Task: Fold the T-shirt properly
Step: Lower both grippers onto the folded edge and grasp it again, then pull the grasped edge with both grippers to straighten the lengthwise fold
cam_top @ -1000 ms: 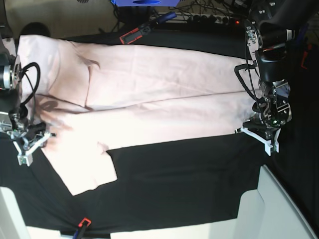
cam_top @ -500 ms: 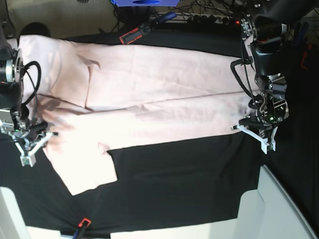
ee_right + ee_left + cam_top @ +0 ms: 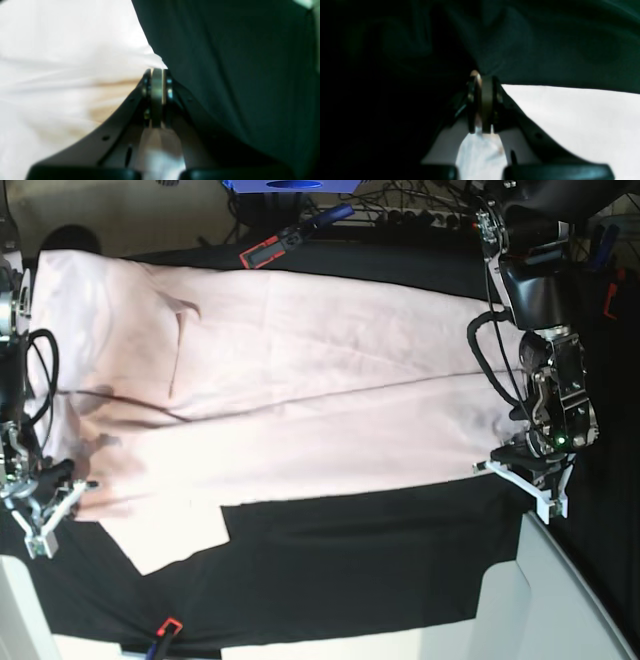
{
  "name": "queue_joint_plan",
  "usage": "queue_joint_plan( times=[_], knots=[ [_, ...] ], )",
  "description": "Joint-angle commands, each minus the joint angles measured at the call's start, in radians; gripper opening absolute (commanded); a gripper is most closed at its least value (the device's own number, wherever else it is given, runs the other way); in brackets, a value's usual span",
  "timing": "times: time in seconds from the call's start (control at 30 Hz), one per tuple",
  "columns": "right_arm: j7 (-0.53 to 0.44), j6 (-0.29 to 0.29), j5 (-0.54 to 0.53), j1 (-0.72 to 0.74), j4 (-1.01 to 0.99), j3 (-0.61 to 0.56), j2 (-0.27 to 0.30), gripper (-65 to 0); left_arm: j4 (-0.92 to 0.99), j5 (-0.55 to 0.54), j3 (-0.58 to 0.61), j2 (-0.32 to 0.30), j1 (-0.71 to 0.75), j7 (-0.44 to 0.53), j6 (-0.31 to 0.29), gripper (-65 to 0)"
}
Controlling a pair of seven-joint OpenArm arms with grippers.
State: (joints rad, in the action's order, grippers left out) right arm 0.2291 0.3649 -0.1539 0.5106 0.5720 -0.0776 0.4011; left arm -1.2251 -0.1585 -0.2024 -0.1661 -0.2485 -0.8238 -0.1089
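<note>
On the left, the right gripper (image 3: 40,515) pinches the pink T-shirt (image 3: 300,380) at its edge. The shirt lies across the black cloth (image 3: 350,560) with 1 long fold started; more folds remain. On the right, the left gripper (image 3: 525,480) pinches the other end. Cables (image 3: 400,205) sit behind.

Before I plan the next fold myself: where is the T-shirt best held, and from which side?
Hold the T-shirt at the two ends of its folded edge, which runs across the table. Come in from the black cloth side. The left hand and right hand are already shut there.
</note>
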Motion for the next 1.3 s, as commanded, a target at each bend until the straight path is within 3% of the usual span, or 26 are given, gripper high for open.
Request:
queue_joint_plan(
  times=[0.0, 0.13, 0.5, 0.73, 0.97, 1.27],
  knots=[
    [0.002, -0.005, -0.006, 0.006, 0.046, 0.032, 0.019, -64.7, -0.046, -0.008, -0.001, -0.011, -0.031, 0.033, -0.001, -65.0],
    [0.109, -0.005, -0.003, -0.03, 0.185, 0.149, 0.015, -64.7, -0.117, -0.01, -0.007, -0.011, -0.031, -0.013, -0.001, -65.0],
    [0.246, -0.005, -0.003, -0.132, 0.478, 0.166, 0.019, -64.7, -0.209, -0.01, -0.009, 0.001, -0.031, -0.038, -0.001, -65.0],
    [0.336, -0.005, -0.003, -0.172, 0.593, 0.256, 0.012, -64.7, -0.328, -0.01, -0.01, 0.012, 0.005, -0.041, -0.001, -65.0],
    [0.349, -0.004, -0.003, -0.232, 0.708, 0.256, 0.009, -64.7, -0.358, -0.011, -0.007, 0.012, -0.01, -0.035, -0.001, -65.0],
    [0.382, -0.005, -0.003, -0.234, 0.719, 0.256, 0.008, -64.7, -0.355, -0.011, 0.002, 0.012, -0.053, -0.033, -0.001, -65.0]
  ],
)
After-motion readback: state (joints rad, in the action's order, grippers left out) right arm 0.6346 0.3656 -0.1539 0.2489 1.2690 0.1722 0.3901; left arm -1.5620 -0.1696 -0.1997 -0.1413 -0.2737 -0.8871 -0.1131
